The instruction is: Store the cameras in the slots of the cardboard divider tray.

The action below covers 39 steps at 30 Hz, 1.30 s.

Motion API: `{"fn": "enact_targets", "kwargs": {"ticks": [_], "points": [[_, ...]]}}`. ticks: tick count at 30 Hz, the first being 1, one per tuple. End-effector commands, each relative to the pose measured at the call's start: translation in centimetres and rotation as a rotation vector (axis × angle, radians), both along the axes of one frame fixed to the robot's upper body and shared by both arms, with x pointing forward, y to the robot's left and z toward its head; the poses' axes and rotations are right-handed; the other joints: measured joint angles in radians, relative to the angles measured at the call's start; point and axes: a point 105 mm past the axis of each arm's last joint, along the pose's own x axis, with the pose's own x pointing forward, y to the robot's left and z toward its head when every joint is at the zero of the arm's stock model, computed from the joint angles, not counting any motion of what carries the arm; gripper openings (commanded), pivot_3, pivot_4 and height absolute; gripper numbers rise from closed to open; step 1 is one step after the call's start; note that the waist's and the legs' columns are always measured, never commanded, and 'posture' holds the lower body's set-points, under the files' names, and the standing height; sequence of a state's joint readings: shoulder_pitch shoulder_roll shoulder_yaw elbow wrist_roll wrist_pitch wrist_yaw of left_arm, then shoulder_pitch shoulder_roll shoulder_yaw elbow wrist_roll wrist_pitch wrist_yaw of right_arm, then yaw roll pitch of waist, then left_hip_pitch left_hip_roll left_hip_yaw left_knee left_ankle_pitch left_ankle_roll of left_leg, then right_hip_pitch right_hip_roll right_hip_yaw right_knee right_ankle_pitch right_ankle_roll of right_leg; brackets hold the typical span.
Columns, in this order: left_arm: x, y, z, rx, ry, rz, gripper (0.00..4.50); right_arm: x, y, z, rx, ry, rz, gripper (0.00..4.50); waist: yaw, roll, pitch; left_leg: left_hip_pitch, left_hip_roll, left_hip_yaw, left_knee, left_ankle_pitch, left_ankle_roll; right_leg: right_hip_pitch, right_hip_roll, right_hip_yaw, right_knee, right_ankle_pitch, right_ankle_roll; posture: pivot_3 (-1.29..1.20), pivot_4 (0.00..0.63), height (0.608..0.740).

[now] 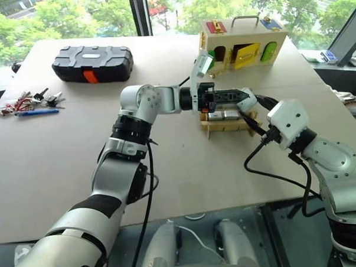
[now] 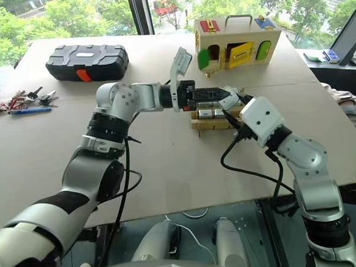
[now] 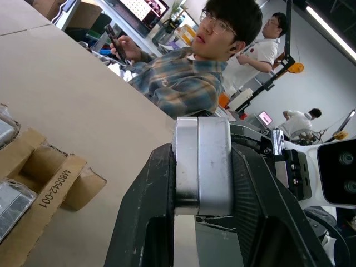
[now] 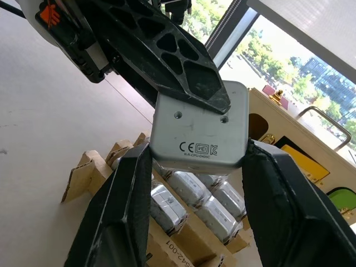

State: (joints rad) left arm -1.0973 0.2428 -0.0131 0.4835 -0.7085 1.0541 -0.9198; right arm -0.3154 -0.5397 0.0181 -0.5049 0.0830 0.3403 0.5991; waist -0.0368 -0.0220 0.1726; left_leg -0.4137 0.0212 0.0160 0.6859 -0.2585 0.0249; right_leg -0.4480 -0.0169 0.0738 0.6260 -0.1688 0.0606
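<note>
Camera passed between grippers above the tray
Left gripper (image 3: pixel 203 167) clamps a camera (image 4: pixel 200 127); right gripper (image 4: pixel 192 206) straddles it, jaws parted; cardboard divider tray (image 1: pixel 228 128) near the table's middle.

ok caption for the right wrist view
Left gripper clamps a silver camera above the cardboard divider tray, right gripper straddling it.

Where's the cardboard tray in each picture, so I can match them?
Left eye view: tray right of centre, before the wooden box.
Right eye view: tray near centre, same spot.
Left wrist view: tray beside the black fingers, printed code showing.
Right wrist view: tray behind the held camera.
Shared landmark: that camera.
</note>
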Motion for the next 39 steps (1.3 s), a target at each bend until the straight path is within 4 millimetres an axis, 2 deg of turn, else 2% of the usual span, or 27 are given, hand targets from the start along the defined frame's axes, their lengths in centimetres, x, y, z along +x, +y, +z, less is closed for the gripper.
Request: {"fn": "enact_targets", "kwargs": {"ticks": [1,2,7,9,14,19,27,39], "points": [[0.0,-1.1,1.9,-0.016,-0.093,-0.030,0.78,-0.4,-0.3,1.8,0.038,-0.066,-0.020,3.74,0.001,0.000,0.000,0.000,0.000,0.000,0.000,0.000,0.000,0.000,0.000,0.000,0.000,0.000,0.000,0.00,0.150,0.740],[0.2,-1.3,2.0,-0.010,-0.131,-0.030,0.78,-0.4,-0.8,1.5,0.047,-0.054,-0.044,4.18,0.002,0.000,0.000,0.000,0.000,0.000,0.000,0.000,0.000,0.000,0.000,0.000,0.000,0.000,0.000,0.00,0.150,0.740],[1.7,-3.2,1.8,0.090,-0.383,-0.017,0.78,-0.9,-3.1,0.2,0.104,0.028,-0.132,4.19,0.016,0.000,0.000,-0.001,0.000,0.000,0.000,0.000,0.000,0.000,0.000,0.000,-0.001,0.000,0.000,0.00,0.150,0.740],[2.4,-4.9,0.9,0.193,-0.543,-0.026,0.78,-1.5,-4.0,-0.6,0.094,0.052,-0.174,4.19,0.026,0.000,0.000,-0.001,0.000,0.001,0.000,0.000,0.000,0.000,0.000,0.000,-0.001,0.000,0.000,0.00,0.150,0.740],[3.0,-7.8,-1.3,0.381,-0.731,-0.055,0.78,-2.7,-4.6,-1.9,0.080,0.088,-0.233,4.19,0.031,-0.001,0.001,-0.002,-0.001,0.001,0.001,-0.001,0.001,0.000,0.000,0.000,-0.002,-0.002,-0.004,0.00,0.150,0.740],[4.1,-7.9,-2.7,0.550,-0.838,-0.019,0.78,-3.8,-4.3,-2.1,0.090,0.089,-0.265,4.19,0.018,-0.001,0.001,-0.001,-0.001,0.002,0.001,-0.001,0.002,0.000,0.000,0.002,-0.002,-0.005,-0.001,0.00,0.150,0.740],[5.0,-7.6,-3.4,0.659,-0.909,0.026,0.78,-4.3,-4.6,-2.5,0.113,0.089,-0.320,4.19,0.026,-0.001,0.001,-0.002,-0.001,0.001,0.002,-0.001,0.002,0.000,0.000,0.001,-0.001,-0.005,0.000,0.00,0.150,0.740],[5.0,-8.2,-4.0,0.704,-0.933,0.033,0.78,-5.0,-5.0,-2.6,0.123,0.085,-0.358,4.19,0.024,-0.002,0.001,-0.001,-0.001,0.001,0.002,-0.001,0.002,0.000,0.000,0.001,-0.001,-0.005,0.000,0.00,0.150,0.740]]}}
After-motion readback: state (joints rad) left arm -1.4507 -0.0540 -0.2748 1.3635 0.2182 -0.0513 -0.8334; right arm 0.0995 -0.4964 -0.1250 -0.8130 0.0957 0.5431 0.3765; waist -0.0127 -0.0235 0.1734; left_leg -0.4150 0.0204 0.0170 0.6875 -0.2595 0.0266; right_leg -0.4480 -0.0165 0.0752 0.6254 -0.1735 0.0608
